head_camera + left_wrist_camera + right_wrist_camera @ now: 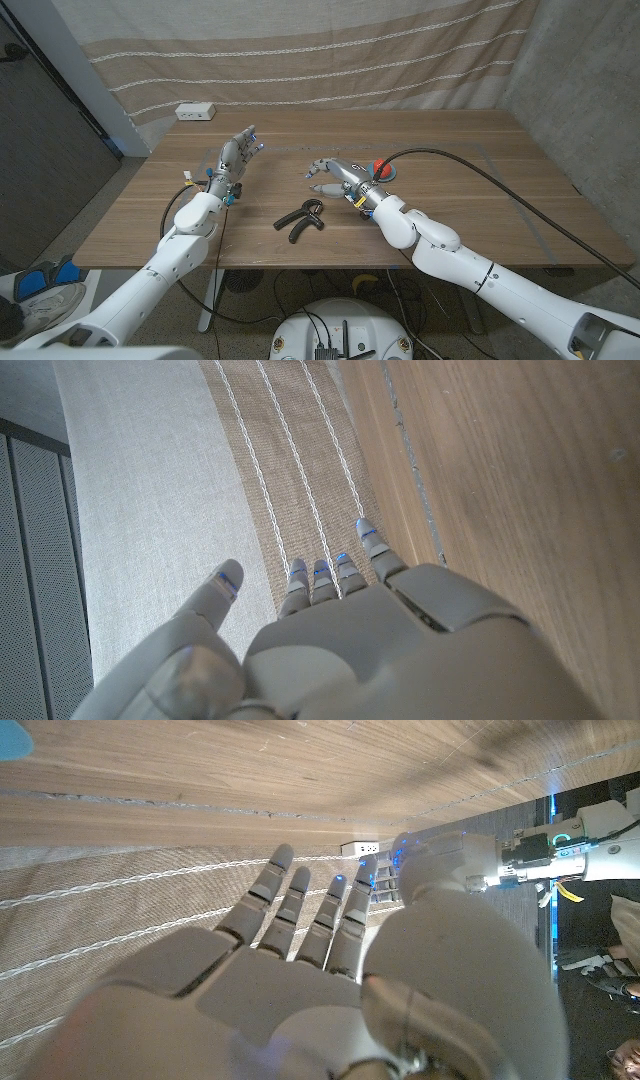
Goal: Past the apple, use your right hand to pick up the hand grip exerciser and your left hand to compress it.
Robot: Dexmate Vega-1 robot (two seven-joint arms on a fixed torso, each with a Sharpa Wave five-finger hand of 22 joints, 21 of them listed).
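Down on the wooden tabletop (pixel 470 170), a black hand grip exerciser (pixel 300 219): two curved handles splayed apart in a V, joined at a coiled end, lying flat and untouched, nearer the tabletop's front edge than either robot hand. Just beyond the exerciser and off toward the robot's right, the right robot hand (pixel 333 172), fingers spread and slightly drooped, holding nothing, hovering clear of the exerciser. Tucked right behind that hand's wrist, a red apple (pixel 381 165) resting on a blue patch, partly hidden. Beyond the exerciser on the robot's left, the left robot hand (pixel 236 157), raised upright with fingers apart and pointing away, empty too, well apart from the exerciser. From the right wrist view, fingers (pixel 300 910) fanned open against the striped cloth, with the left robot hand glimpsed past them. From the left wrist view, blue-tipped fingers (pixel 320 575) stretched toward the striped cloth backdrop (pixel 290 470). Far past the exerciser, near the tabletop's back edge, a small white box (pixel 195 112). Black cable (pixel 470 165) trailing from the right arm across the wood.
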